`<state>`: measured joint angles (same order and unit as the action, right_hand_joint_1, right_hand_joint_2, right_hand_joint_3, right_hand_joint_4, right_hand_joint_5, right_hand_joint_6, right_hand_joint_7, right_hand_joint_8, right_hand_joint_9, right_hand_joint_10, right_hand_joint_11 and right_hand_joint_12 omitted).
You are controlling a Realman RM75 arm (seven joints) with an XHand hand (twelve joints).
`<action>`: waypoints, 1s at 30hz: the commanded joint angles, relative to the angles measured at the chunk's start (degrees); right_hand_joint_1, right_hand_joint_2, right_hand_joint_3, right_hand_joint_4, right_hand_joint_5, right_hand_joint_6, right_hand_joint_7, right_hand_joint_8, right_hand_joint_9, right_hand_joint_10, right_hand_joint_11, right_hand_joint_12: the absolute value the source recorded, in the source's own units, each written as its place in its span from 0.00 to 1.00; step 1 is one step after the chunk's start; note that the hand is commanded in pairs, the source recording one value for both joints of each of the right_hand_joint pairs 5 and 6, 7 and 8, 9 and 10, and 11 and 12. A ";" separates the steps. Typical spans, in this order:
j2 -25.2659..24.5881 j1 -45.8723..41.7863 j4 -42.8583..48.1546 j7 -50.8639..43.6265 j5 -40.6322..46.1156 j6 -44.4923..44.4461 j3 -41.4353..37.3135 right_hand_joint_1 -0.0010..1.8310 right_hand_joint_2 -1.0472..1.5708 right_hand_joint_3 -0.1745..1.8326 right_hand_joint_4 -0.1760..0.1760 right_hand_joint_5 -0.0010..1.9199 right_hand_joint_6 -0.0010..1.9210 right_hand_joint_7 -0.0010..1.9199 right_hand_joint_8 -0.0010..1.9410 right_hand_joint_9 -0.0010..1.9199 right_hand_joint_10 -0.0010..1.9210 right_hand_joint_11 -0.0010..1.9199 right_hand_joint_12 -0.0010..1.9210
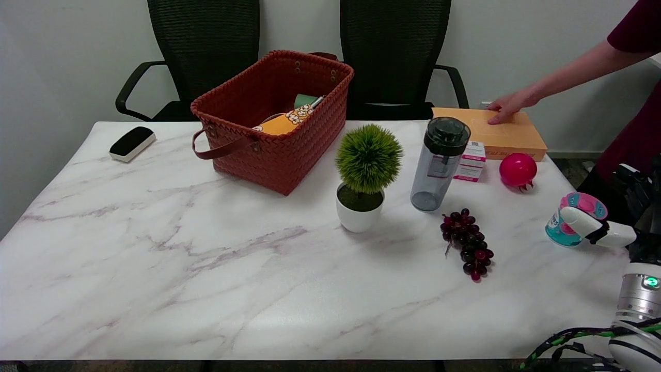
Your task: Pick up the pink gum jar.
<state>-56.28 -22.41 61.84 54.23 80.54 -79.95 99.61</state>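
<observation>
At the bench's right edge, the hand (601, 227) wraps the pink gum jar (570, 219) loosely; it may slip off sideways.

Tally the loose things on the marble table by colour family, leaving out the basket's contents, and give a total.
Pink or red: 3 - gum jar, ball, small box
Orange-brown: 2 - woven basket, flat box
Green: 1 - potted plant
Dark purple: 1 - grape bunch
Grey: 1 - bottle
Black and white: 1 - eraser
Total: 9
</observation>
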 commanded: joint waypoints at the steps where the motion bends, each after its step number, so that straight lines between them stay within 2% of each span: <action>1: 2.01 7.78 -11.99 6.38 0.52 7.06 0.34 0.61 0.29 0.42 0.50 0.17 0.17 0.25 0.25 0.26 0.26 0.23 0.23; 11: 1.91 11.78 -15.88 8.15 0.22 11.25 3.31 0.60 0.25 0.45 0.50 0.15 0.15 0.24 0.24 0.24 0.24 0.22 0.22; 30: 0.45 10.29 -18.43 10.93 0.22 11.22 4.82 0.62 0.28 0.37 0.50 0.16 0.16 0.24 0.24 0.24 0.24 0.21 0.21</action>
<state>-55.14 -12.32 46.33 62.65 80.82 -69.93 103.26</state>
